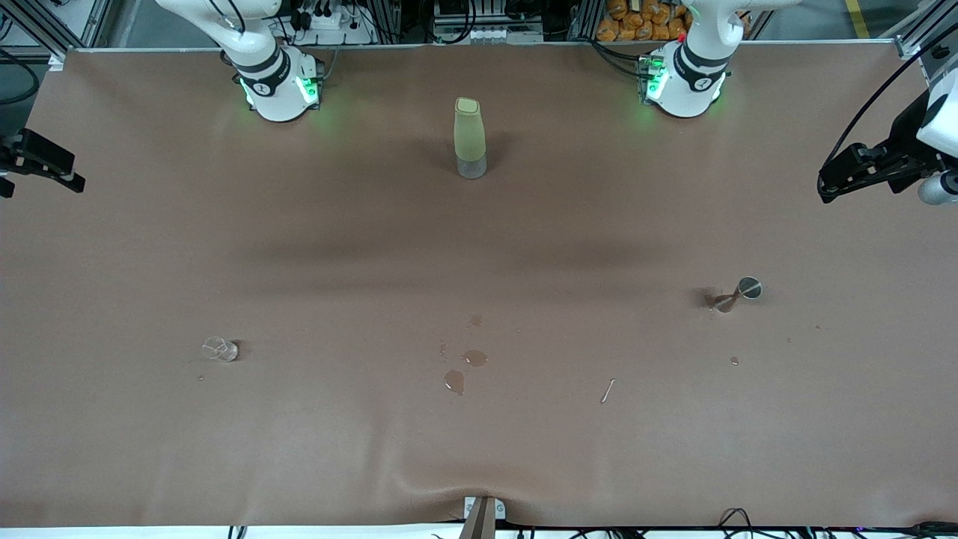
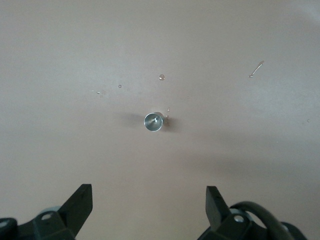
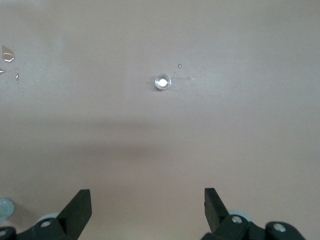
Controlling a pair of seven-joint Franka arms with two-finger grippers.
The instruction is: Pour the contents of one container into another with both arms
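- Metal first: the little steel jigger point(image 1: 738, 293) stands on the brown table point(image 1: 479, 464) toward the left arm's end, and we see its open cup from above in the left wrist view point(image 2: 154, 121).
- Toward the right arm's end, a bit nearer the front camera, sits the small clear glass point(image 1: 220, 349); the right wrist view looks down into it point(image 3: 161, 81). The two are well apart.
- Left gripper point(image 2: 149, 210) hangs high over its end of the table, fingers spread wide and holding nothing. It shows at the front view's edge point(image 1: 849, 174).
- Right gripper point(image 3: 148, 210) is the same deal: high up, fingers wide apart, empty, poking in at the other edge point(image 1: 37, 161).
- Between the bases stands a tall green bottle point(image 1: 470, 138), farthest from the front camera, untouched.
- Some spilled puddles point(image 1: 464, 370) sit mid-table, between glass and jigger.
- Our guess: nothing's started yet, we're at the reach step. Next, each arm needs to drop onto its own vessel, close on its sides, lift, then bring both together to pour.
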